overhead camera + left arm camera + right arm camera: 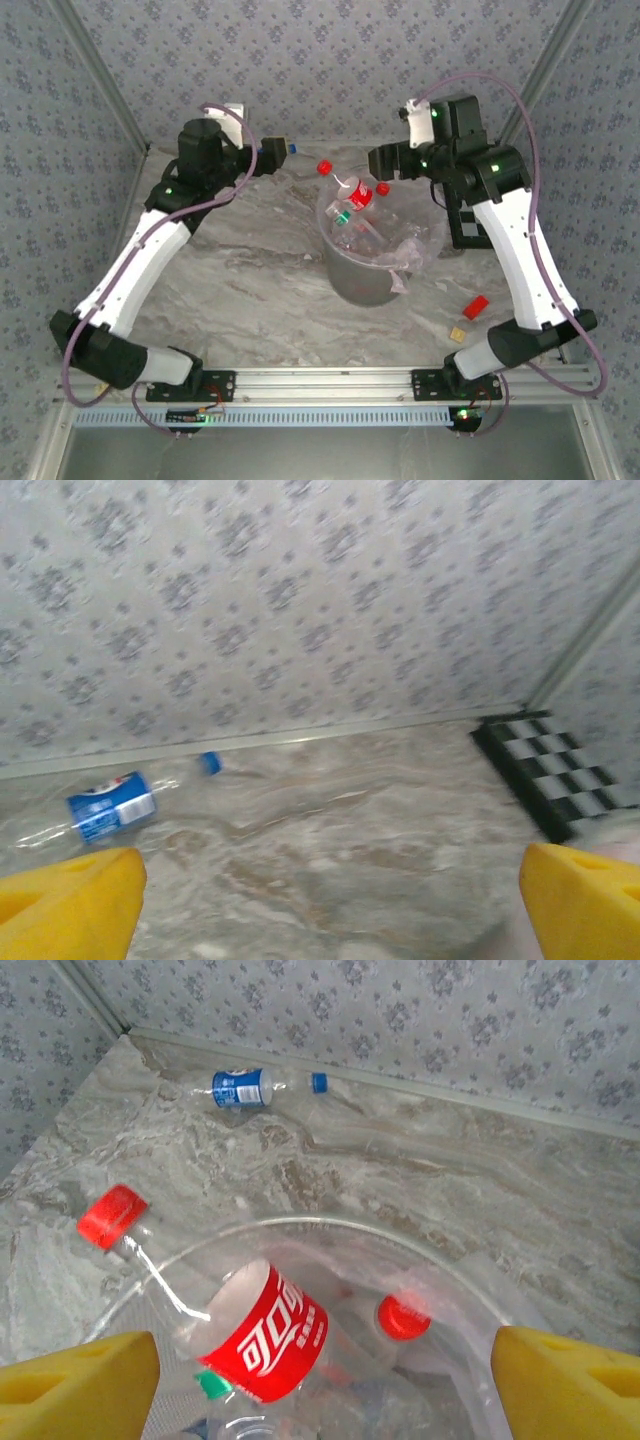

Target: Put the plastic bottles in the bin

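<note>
Left pincer (325, 905) wide over bench (350, 830), blue-label bottle (112, 805) lying ahead; right pincer (325, 1380) wide above bin (300, 1225), red-label bottle (265, 1335) across its rim.

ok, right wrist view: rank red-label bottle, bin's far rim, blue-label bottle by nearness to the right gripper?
1. Red-label bottle, just below the right gripper, centre-left.
2. Bin's far rim, just beyond that bottle.
3. Blue-label bottle, lying far back, left.
</note>
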Controlling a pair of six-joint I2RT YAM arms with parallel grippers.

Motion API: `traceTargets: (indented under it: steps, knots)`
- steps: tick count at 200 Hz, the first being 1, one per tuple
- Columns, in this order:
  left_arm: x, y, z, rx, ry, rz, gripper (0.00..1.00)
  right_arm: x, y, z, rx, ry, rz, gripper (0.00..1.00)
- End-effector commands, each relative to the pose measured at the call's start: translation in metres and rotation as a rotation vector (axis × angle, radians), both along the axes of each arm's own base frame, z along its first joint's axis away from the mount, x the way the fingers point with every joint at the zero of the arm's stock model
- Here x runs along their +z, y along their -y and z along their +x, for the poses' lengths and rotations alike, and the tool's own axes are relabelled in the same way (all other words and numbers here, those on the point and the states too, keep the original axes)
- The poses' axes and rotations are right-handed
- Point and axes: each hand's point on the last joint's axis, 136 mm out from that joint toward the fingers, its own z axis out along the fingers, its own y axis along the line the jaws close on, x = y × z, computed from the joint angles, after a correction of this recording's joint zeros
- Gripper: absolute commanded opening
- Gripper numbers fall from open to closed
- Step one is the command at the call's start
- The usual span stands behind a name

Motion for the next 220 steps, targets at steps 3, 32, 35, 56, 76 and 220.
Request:
traceTargets:
  steps: [3, 32, 35, 56, 76, 220]
  knots:
    - [-0.060, -0.001, 0.038, -0.034, -0.059, 0.120, 0.96, -0.008, 0.005, -0.014, -0.014, -0.023, 0.065, 0.87]
    - [-0.112, -0.021, 0.089, 0.019, -0.135, 0.196, 1.00, -0.020, 0.022, -0.031, -0.061, -0.037, 0.102, 0.87]
    - [-0.117, -0.023, 0.095, 0.026, -0.143, 0.199, 1.00, -0.021, 0.024, -0.033, -0.067, -0.038, 0.106, 0.86]
    - [-0.149, -0.041, 0.133, 0.076, -0.187, 0.233, 1.00, -0.029, 0.035, -0.046, -0.096, -0.053, 0.127, 0.86]
    - [-0.174, -0.063, 0.166, 0.162, -0.205, 0.289, 1.00, -0.038, 0.045, -0.058, -0.123, -0.074, 0.139, 0.86]
    - [-0.309, -0.075, 0.203, -0.063, -0.595, 0.472, 1.00, -0.062, 0.069, -0.082, -0.204, -0.129, 0.121, 0.85]
